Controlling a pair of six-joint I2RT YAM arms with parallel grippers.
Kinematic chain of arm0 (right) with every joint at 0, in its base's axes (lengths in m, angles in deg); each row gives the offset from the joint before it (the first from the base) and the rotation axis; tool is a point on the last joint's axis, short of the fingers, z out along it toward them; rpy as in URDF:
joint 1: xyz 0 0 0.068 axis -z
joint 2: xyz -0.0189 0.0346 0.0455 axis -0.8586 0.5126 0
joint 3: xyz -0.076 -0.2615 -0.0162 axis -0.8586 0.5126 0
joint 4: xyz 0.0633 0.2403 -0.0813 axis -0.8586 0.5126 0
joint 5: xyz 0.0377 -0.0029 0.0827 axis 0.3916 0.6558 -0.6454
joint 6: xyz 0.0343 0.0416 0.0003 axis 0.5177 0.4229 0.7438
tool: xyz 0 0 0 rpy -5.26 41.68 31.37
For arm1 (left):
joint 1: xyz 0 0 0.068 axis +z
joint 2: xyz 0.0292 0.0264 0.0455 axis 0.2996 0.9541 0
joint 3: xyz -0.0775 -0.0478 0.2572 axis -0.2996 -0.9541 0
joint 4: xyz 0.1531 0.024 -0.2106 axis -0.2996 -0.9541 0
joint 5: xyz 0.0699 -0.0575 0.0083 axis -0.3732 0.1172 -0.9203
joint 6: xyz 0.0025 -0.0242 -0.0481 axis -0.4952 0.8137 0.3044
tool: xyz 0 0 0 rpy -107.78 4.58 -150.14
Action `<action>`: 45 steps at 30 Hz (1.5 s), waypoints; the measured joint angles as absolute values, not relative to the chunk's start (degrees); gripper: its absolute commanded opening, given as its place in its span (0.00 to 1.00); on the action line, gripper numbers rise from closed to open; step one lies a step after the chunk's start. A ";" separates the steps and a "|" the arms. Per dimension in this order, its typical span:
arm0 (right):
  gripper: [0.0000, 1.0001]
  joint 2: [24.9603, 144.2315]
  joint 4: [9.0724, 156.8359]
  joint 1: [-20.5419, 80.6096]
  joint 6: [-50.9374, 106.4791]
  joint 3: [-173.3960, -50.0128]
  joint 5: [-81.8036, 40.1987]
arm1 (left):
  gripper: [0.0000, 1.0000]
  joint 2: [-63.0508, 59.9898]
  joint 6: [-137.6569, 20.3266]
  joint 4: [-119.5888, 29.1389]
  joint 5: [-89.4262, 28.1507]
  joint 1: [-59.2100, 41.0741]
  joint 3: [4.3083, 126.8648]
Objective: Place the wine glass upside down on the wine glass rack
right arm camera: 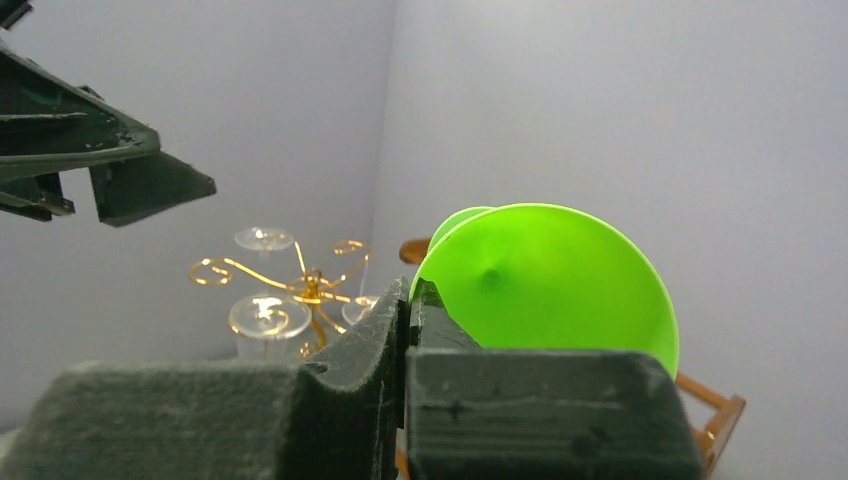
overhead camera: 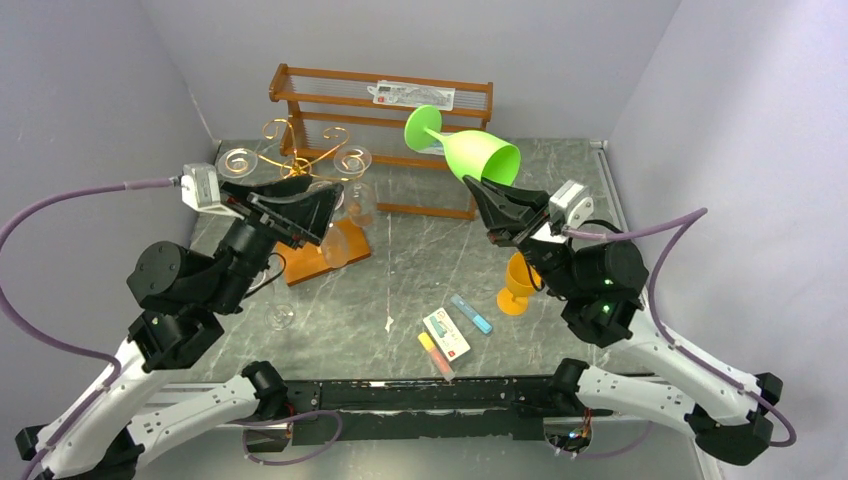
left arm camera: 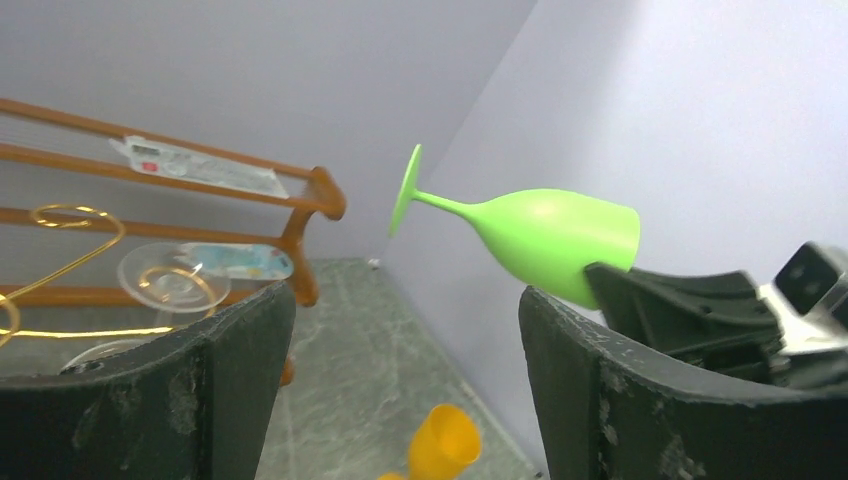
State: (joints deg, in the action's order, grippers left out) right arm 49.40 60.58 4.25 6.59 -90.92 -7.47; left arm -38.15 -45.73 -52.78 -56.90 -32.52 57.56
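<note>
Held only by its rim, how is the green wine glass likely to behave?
The green wine glass looks like opaque plastic, so it is probably light and not brittle. The right gripper pinches only its rim, the stem sticking out sideways, so it may pivot or slip.

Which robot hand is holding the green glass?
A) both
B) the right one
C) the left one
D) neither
B: the right gripper is shut on the rim of the green wine glass, and the left gripper is open and apart from it.
</note>
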 measured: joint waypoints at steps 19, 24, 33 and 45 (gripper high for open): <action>0.00 56.55 33.48 4.25 13.34 -90.18 -21.00 | 0.85 -27.38 -16.03 -26.34 -60.59 -32.52 55.94; 0.00 56.92 31.01 4.25 16.73 -89.81 -22.77 | 0.71 -22.90 -12.64 -22.60 -58.08 -32.52 56.62; 0.00 58.74 28.78 4.25 19.87 -89.81 -25.11 | 0.82 -19.68 -6.43 -15.41 -54.58 -32.52 56.20; 0.00 60.40 26.31 4.31 21.19 -89.81 -26.35 | 0.78 -17.02 -0.38 0.00 -57.79 -32.52 51.72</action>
State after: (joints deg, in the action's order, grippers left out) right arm 60.40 26.31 4.31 21.19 -89.81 -26.35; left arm -17.02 -0.38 0.00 -57.79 -32.52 51.72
